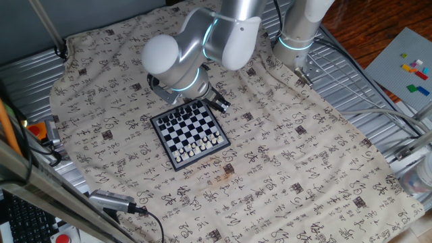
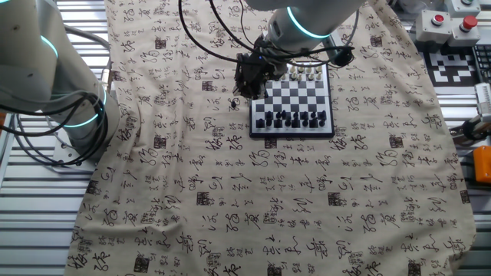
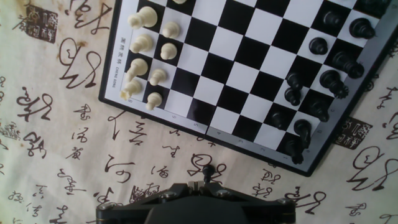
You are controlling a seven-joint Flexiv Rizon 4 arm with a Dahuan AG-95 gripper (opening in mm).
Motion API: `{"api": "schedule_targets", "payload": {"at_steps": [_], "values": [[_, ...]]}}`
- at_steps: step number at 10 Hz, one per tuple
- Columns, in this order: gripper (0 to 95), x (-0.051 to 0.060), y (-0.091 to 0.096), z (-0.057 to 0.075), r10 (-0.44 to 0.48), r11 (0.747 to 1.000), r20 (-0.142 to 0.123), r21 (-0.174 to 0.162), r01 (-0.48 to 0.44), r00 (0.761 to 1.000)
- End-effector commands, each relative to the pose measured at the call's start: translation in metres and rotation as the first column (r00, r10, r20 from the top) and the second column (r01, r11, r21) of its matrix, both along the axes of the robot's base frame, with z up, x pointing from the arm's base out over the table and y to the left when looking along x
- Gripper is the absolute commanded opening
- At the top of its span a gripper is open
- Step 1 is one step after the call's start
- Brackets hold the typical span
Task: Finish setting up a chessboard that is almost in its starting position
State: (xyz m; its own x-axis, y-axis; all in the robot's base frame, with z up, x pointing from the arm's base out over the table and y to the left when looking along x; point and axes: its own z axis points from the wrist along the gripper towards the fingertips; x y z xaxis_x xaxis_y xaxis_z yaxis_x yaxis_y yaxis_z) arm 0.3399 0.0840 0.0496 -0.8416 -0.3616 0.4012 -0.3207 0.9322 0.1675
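Hand view: the gripper [image 3: 206, 182] has its jaws narrow, with a black pawn [image 3: 207, 169] just beyond the fingertips on the cloth [image 3: 62, 155]. The board [image 3: 249, 74] lies just ahead of them.

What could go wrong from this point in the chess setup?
1. The loose black piece is off the chessboard on the cloth, right at the gripper. It is small, so a grasp may slip or tip it.
2. The black pieces on the board stand close together, so setting it in may knock neighbours.
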Motion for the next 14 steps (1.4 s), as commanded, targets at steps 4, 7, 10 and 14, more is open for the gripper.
{"api": "schedule_targets", "payload": {"at_steps": [4, 7, 10, 14], "values": [[0.0, -0.0002, 0.0, 0.0004, 0.002, 1.0, -0.002, 0.002, -0.002, 1.0], [0.0, -0.0002, 0.0, 0.0004, 0.003, 1.0, -0.002, 0.002, -0.003, 1.0], [0.0, -0.0001, -0.0005, 0.0016, 0.0, 1.0, 0.002, 0.002, 0.0, 1.0], [0.0, 0.0005, -0.0027, 0.0049, -0.007, 1.0, 0.013, 0.003, 0.007, 1.0]]}}
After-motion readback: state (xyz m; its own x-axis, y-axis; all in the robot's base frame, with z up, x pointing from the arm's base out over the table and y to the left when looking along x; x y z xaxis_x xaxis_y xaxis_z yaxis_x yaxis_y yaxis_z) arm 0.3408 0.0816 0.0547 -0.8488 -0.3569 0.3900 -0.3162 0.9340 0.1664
